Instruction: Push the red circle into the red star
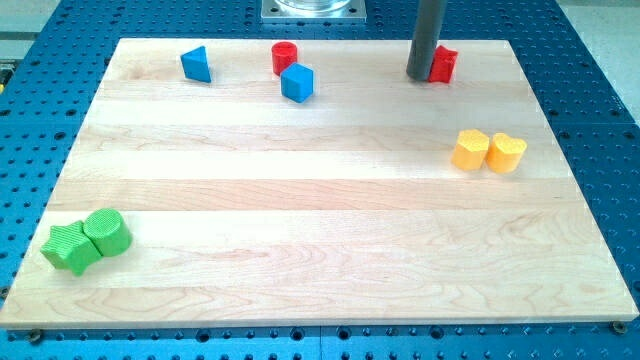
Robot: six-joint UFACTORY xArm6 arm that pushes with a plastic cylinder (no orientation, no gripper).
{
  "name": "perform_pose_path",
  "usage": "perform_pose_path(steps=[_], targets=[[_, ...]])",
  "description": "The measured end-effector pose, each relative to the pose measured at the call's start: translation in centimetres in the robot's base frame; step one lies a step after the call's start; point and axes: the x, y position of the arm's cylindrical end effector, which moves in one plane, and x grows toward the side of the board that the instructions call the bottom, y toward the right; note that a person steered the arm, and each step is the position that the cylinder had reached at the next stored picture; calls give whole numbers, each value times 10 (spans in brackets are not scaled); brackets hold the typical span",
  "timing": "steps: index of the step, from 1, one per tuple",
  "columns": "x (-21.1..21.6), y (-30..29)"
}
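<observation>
Red circle (284, 57) sits well left of the red star (443, 64); the bare tip (419, 76), holding nothing, touches the star's left and risks nudging it off the board (300, 220), while the blue cube (297, 82) could snag a rightward push

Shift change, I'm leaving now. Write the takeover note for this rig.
My tip sits at the view's top, right against the left side of the red star.
The red circle stands far off to the view's left, just above the blue cube, apart from the star.
Done: nothing visible; circle and star are not together.
Left: bring the tip round to the circle's left side and push it rightward along the top edge into the star.
</observation>
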Motion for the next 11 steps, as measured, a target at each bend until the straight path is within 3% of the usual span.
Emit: perform_pose_path(steps=[1, 3, 4, 5, 6, 8, 9, 11], targets=[[7, -13], [-6, 30], [21, -31], [84, -103], [105, -211], [14, -269], [-9, -245], [-9, -107]])
